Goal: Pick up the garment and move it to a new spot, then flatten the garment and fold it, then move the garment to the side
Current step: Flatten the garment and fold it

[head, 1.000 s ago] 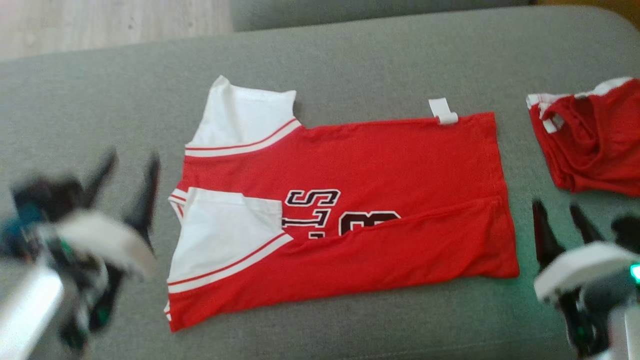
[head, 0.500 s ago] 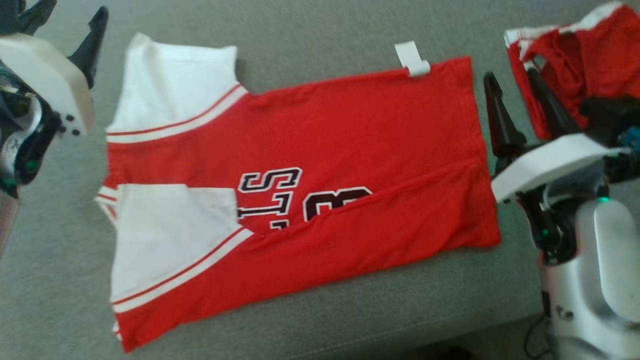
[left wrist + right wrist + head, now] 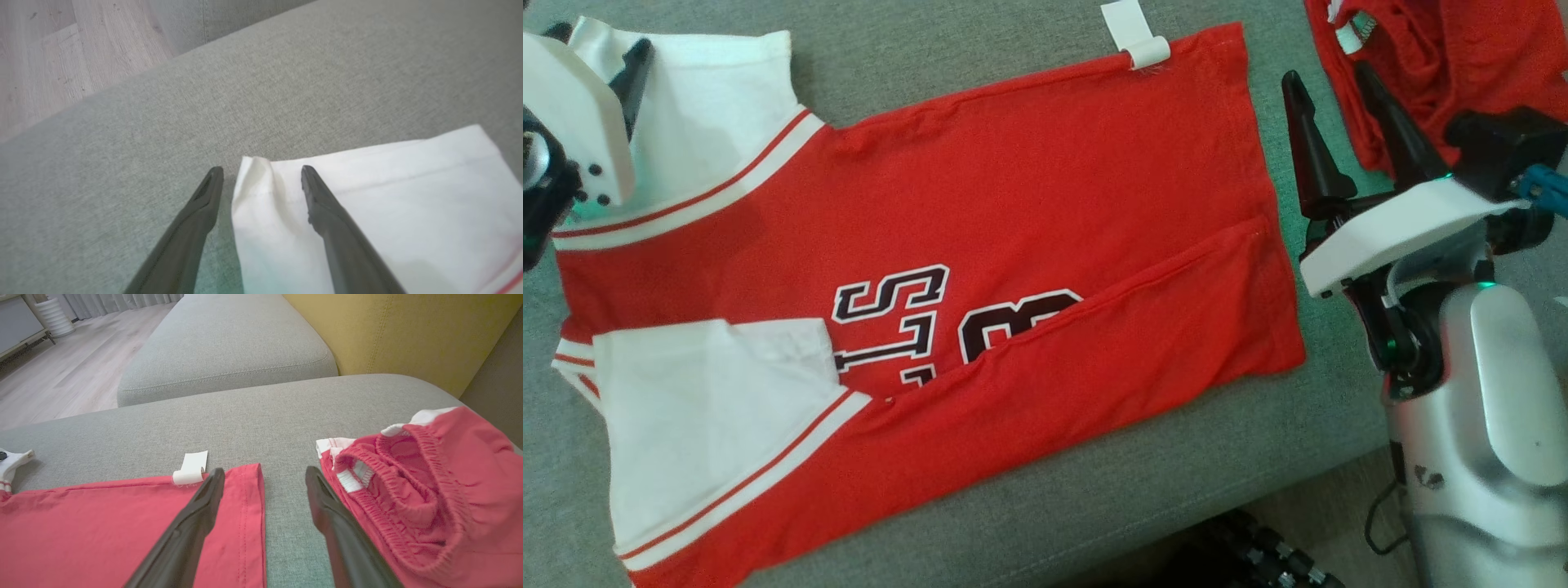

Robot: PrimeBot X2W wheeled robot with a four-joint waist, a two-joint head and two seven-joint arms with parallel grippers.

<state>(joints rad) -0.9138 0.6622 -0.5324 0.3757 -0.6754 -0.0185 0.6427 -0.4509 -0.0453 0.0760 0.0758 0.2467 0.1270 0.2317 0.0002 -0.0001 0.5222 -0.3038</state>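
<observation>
Left end effector [image 3: 261, 173]: released, astride a white sleeve corner of the jersey [image 3: 1029, 188].
Right end effector [image 3: 264, 471]: released, jersey hem to its left, shorts [image 3: 412, 486] to its right.

You've got the red jersey [image 3: 1029, 188] flat on the grey cushion [image 3: 1160, 482], white sleeves left, near edge folded over the lettering, possibly an "8".

Grey cushion [image 3: 980, 49] under red jersey [image 3: 1029, 196], perhaps shorts [image 3: 1445, 57]
</observation>
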